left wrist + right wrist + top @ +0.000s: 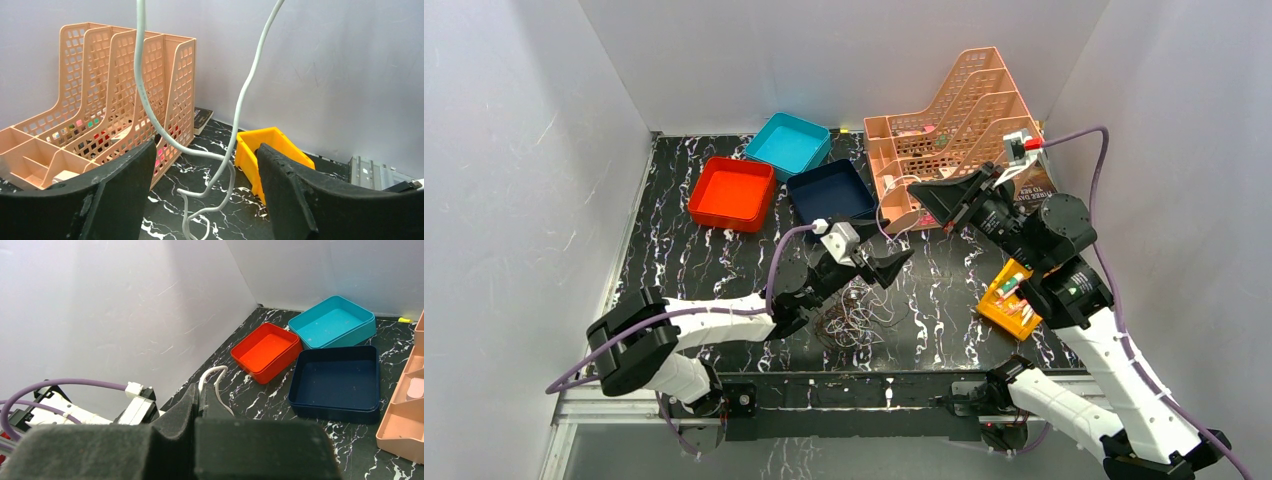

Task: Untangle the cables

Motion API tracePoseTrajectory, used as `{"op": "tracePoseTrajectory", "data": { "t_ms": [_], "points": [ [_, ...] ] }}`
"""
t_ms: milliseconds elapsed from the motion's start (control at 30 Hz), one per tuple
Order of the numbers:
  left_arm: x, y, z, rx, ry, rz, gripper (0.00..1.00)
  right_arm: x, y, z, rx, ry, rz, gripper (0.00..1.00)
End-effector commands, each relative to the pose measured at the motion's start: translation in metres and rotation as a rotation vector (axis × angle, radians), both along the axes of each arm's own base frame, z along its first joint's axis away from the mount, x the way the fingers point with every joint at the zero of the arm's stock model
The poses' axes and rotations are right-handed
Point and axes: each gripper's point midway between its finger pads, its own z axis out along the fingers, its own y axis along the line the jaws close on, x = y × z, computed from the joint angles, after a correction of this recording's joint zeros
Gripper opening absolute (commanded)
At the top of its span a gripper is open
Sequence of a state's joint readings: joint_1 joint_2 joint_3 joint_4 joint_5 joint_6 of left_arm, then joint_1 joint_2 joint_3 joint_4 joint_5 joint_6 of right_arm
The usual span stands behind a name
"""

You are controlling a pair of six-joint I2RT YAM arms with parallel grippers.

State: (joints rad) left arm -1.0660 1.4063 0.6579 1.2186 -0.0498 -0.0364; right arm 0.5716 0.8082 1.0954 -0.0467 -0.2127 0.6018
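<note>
The cables (856,318) lie as a tangled bunch of thin pale, black and brown strands on the black marbled table, near the front middle. One white cable (235,125) rises out of the bunch in two strands. My right gripper (919,193) is shut on its upper end, and in the right wrist view a white loop (216,377) pokes out past the closed gripper (198,395). My left gripper (892,264) hovers well above and behind the bunch. It is open (205,165), and the hanging white strands pass between its jaws without touching either finger.
A red tray (732,192), a teal tray (788,143) and a navy tray (831,190) sit at the back left. A peach file organiser (954,120) stands at the back right with a book (1031,185) beside it. A yellow bin (1009,300) is under the right arm.
</note>
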Motion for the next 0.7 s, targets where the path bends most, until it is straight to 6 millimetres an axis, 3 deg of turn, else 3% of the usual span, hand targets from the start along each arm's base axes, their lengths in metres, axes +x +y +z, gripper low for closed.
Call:
{"op": "tracePoseTrajectory", "data": {
  "t_ms": [0,567,667],
  "points": [
    [-0.003,0.003,0.041,-0.137,-0.031,-0.01,0.66,-0.008,-0.004,0.02,0.051,-0.071,0.006,0.0],
    [-0.008,0.018,0.041,-0.159,-0.01,0.003,0.01,0.0,-0.007,0.005,0.04,-0.032,-0.036,0.0],
    [-0.005,0.026,0.034,-0.161,0.02,0.032,0.0,0.006,-0.011,-0.004,0.025,-0.012,-0.077,0.0]
  ]
}}
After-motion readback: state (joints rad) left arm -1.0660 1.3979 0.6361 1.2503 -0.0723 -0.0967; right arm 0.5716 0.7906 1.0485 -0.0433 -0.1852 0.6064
